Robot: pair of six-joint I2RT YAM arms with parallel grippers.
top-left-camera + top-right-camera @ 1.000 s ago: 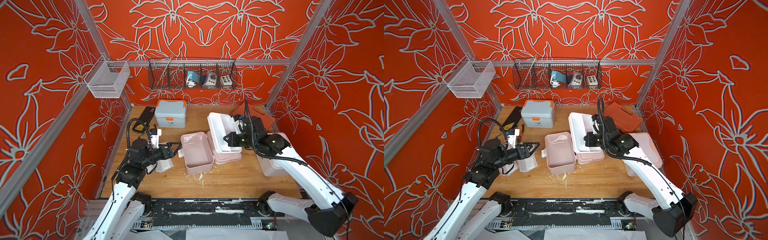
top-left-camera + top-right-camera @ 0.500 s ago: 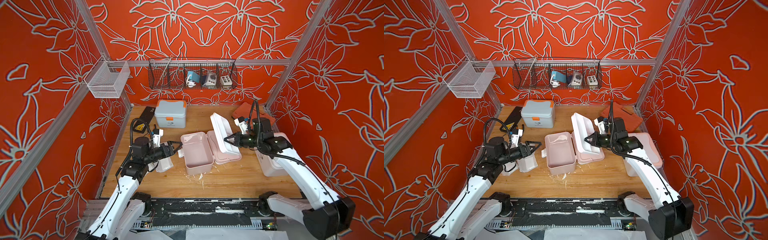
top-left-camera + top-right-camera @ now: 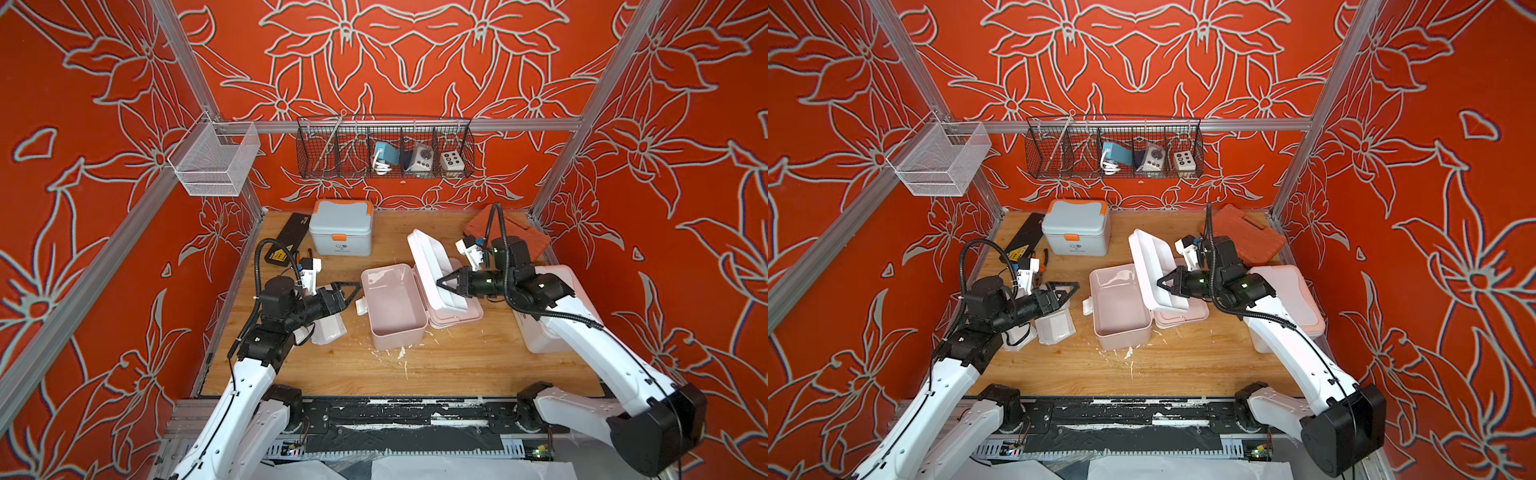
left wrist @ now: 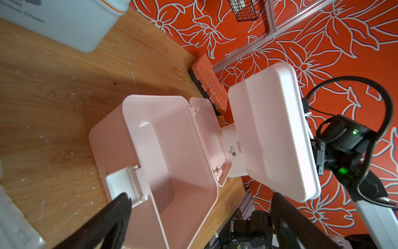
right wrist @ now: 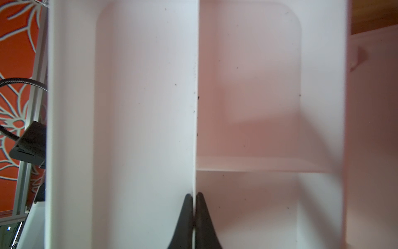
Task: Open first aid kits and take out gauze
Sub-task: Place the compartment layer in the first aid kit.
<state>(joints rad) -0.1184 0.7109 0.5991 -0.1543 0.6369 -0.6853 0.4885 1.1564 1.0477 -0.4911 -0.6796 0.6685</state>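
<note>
A flat black case (image 3: 289,237) lies in the back left corner of the table (image 3: 457,374). Nearer the front along the left edge, two gauze packets (image 3: 1054,328) lie on the wood close together, partly under the left arm. The left hand (image 3: 351,293) is held over the table near them. Its fingers are spread wide with nothing between them, and they point toward the pink kit (image 3: 392,307).

The blue-grey kit (image 3: 340,228) stands at the back edge, left of the middle, with its orange-trimmed lid shut.

The pink kit sits near the middle of the table and is open. Its lid (image 3: 453,320) is folded back flat on the wood on the right side.

Over that lid the right hand (image 3: 440,284) holds a white tray (image 3: 432,266) tilted steeply on edge. In the right wrist view the fingertips (image 5: 187,207) are pinched tight on a thin divider wall inside the tray. I cannot tell whether the tray's lower edge touches the lid.

The white kit (image 3: 1291,299) with a peach lid stands closed at the right edge, partly under the right arm. A ribbed orange-red case (image 3: 519,232) lies in the back right corner.
</note>
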